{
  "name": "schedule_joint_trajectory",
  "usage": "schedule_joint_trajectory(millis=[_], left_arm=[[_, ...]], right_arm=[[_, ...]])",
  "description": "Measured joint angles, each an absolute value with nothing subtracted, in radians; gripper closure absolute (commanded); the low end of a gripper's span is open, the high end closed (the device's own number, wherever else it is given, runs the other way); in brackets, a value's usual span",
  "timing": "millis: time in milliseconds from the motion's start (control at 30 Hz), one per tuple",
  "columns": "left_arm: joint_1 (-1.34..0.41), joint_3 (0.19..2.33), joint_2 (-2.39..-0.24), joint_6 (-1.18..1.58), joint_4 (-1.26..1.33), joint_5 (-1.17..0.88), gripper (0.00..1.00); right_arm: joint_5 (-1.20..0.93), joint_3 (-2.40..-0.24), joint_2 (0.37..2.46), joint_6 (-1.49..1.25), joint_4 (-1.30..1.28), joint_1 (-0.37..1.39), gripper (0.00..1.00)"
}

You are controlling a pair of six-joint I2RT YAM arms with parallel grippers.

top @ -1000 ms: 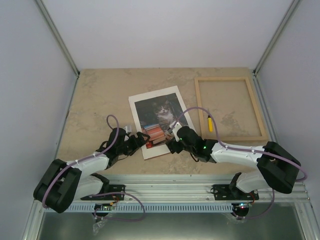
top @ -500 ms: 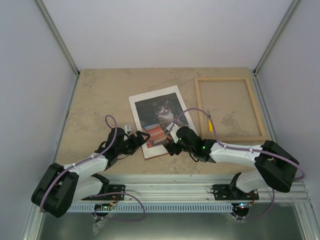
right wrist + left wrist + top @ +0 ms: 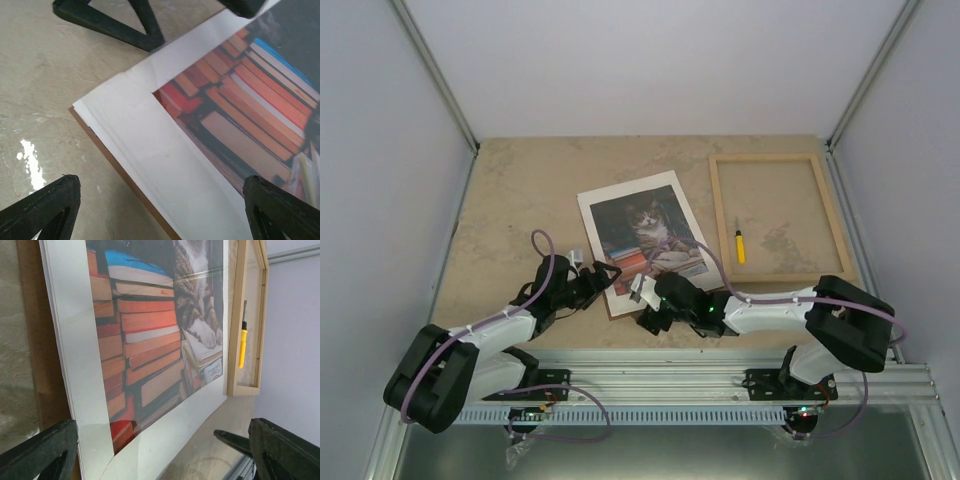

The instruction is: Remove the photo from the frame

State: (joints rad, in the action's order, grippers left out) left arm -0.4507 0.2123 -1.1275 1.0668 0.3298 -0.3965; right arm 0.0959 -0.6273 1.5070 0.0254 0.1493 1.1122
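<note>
Centrally, find the photo point(image 3: 646, 232) lying face up and flat, turned slightly askew, with the tabby and the stacked orange-red books showing. Note a broad white margin point(image 3: 150, 150) round the print; cannot tell whether part of the print or a separate sheet. Beneath, spot a thin brown board point(image 3: 40, 365) peeking out along the edges nearest the arms, resting on the beige stone-patterned worktop point(image 3: 515, 195). See the photo wholly outside the frame point(image 3: 766, 158), just to its left.

Moving right, find that frame of pale wood lying flat, with bare worktop visible through its opening. Inside the opening, note a small yellow-handled tool point(image 3: 740, 246) lying close to the left rail.

Closer in, spot the left fingers point(image 3: 287, 447) spread wide apart, gripping nothing, low beside the stack's left edge close to its near corner, with the corner of the white margin between the two tips in the wrist view; cannot tell about contact. Find the right fingers point(image 3: 45, 205) likewise spread wide, holding nothing, poised over the near edge of the stack by that same corner, one tip above bare worktop and the other above the printed books. See both sets of fingers near each other there, facing across the corner, apart from one another.
</note>
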Motion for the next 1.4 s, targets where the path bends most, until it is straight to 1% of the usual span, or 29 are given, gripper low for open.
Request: schedule_joint_trajectory(millis=[300,900,1400], left_arm=[[-0.451,0.212,-1.128,1.075,0.337,-0.402,0.05],[-0.451,0.212,-1.128,1.091,0.379,-0.414,0.05],[-0.451,0.211,-1.12,1.089,0.378,-0.413,0.04]], right_arm=[[0.102,-0.659,1.593,0.056,0.21,1.146,0.11],[0.163,-0.714,1.695,0.044,0.263,1.148,0.11],[0.264,-0.715,1.698,-0.011,0.277,1.141,0.1]])
